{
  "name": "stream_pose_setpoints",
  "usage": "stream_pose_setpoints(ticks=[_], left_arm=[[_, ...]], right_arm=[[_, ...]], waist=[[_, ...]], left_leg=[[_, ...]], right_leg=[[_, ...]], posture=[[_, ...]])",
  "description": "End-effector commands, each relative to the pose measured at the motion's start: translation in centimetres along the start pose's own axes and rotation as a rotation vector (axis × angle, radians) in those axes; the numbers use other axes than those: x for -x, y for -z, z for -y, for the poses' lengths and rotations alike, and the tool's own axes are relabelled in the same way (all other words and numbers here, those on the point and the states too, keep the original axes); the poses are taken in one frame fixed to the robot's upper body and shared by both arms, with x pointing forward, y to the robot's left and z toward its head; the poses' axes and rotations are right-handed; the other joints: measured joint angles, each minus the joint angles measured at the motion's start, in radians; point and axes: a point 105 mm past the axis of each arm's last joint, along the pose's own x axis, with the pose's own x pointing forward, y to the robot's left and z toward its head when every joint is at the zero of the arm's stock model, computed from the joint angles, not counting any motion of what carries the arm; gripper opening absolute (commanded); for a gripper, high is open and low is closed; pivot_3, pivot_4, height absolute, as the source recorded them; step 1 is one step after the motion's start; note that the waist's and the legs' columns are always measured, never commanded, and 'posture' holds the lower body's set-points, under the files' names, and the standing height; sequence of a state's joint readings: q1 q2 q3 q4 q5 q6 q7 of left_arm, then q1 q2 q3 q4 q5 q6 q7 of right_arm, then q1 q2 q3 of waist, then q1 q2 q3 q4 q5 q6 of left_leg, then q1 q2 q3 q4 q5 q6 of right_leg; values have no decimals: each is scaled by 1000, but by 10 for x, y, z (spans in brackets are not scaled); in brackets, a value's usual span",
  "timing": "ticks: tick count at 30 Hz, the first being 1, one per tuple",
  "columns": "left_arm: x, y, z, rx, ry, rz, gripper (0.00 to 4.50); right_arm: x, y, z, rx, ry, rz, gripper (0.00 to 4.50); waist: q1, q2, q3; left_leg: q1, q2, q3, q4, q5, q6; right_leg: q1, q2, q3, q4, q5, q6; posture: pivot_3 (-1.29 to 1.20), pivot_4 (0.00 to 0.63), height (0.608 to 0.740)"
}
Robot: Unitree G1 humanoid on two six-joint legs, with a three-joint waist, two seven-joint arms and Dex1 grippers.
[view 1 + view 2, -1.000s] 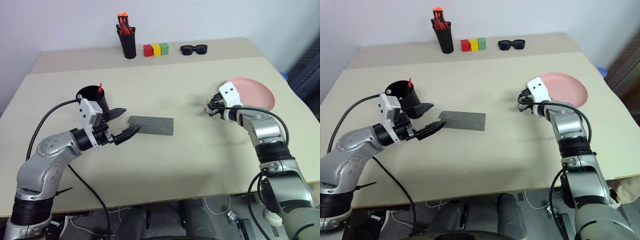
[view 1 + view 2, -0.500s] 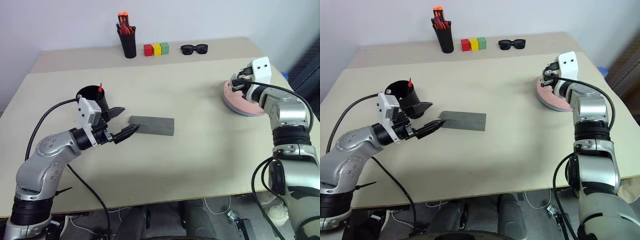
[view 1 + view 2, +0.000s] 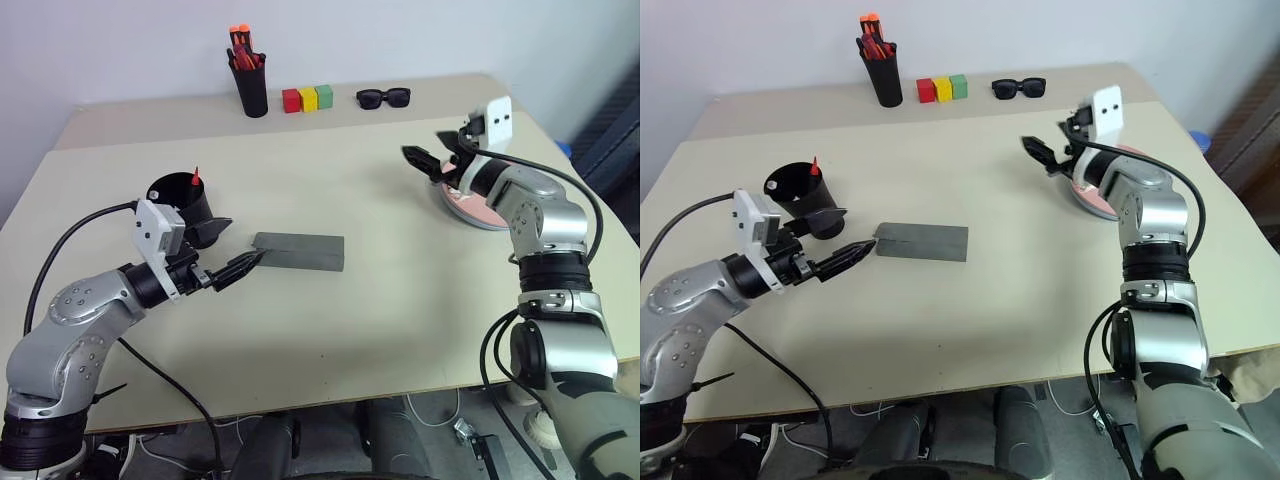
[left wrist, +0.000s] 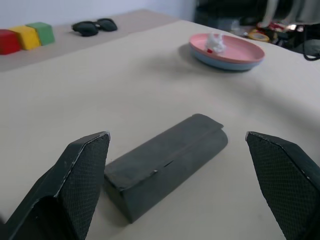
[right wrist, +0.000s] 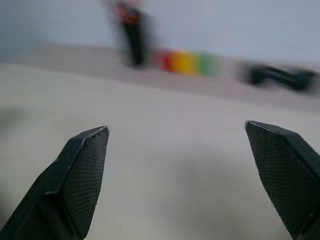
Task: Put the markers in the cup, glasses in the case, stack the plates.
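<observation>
Now, left eye view. Left gripper spread wide, holding nothing, lower tip just beside the near end of the case. Case shut and lying flat mid-table; cannot tell whether the glasses are inside. Cup upright just behind that gripper, with a red marker tip poking above the rim. Over on the right, plates stacked, pink on blue, partly behind the right arm. Right gripper raised beside the stack, wide open and empty.

Right eye view next. Same layout: case between the two arms, cup close to the left gripper, plates well apart on the right. Pen pot, blocks and sunglasses lined up along the far edge, clear of it all.

Left wrist view. Case sitting squarely between the open fingers. Looks rigid and light with a smooth shell, so probably best pinched across its narrow width near the middle. Plates beyond it, with a small white bit on the pink one, too small to identify. Likely stiff with slick rims; best taken by the edge.

Right wrist view. Fingers far apart with nothing between them, pointing at bare table toward the pot, blocks and sunglasses.
</observation>
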State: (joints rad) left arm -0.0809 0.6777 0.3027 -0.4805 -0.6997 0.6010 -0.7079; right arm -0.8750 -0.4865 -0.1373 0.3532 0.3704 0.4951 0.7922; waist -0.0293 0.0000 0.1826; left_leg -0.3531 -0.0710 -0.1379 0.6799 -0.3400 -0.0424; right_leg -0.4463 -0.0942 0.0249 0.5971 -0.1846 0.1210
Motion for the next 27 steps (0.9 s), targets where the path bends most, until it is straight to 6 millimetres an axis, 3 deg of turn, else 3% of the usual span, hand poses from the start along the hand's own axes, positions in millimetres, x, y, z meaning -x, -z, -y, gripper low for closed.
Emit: stream_pose_setpoints(ticks=[1, 3, 7, 11, 17, 27], left_arm=[[16, -12, -5, -80, -48, 19, 4500], [19, -11, -5, -87, -59, 13, 4500], [31, -7, -7, -114, -82, -22, 4500], [47, -2, -15, -132, -101, -46, 4500], [46, 8, -28, -211, -80, -69, 4500], [19, 17, -31, -223, -26, -19, 4500]], right_arm=[[9, 2, -56, -37, -289, 41, 4423], [18, 8, -77, 13, -385, 48, 4423], [41, 51, -105, 111, -541, -80, 4423], [42, 61, -90, 170, -482, -97, 4479], [65, 52, -78, 304, -423, -84, 4479], [85, 53, -60, 394, -327, -142, 4479]], waist=[[8, 0, 0], [18, 0, 0], [18, 0, 0], [9, 0, 0], [19, 0, 0], [17, 0, 0]], left_leg=[[0, 0, 0, 0, 0, 0], [0, 0, 0, 0, -1, 1], [-1, -1, 0, 1, -1, 1], [1, 0, 3, 1, -1, 1], [4, 1, 2, 1, 0, 0], [4, 1, 2, 1, 0, 0]], right_leg=[[0, 0, 0, 0, 0, 0], [0, 0, 0, -1, 0, 0], [0, -1, 0, -1, 0, 0], [1, 0, 1, 0, 0, 0], [4, 1, 0, 0, 1, -1], [4, 1, 0, -1, 1, -1]], posture=[[0, 150, 740], [0, 150, 740], [0, 150, 740], [0, 150, 740], [0, 150, 740], [0, 150, 740]])
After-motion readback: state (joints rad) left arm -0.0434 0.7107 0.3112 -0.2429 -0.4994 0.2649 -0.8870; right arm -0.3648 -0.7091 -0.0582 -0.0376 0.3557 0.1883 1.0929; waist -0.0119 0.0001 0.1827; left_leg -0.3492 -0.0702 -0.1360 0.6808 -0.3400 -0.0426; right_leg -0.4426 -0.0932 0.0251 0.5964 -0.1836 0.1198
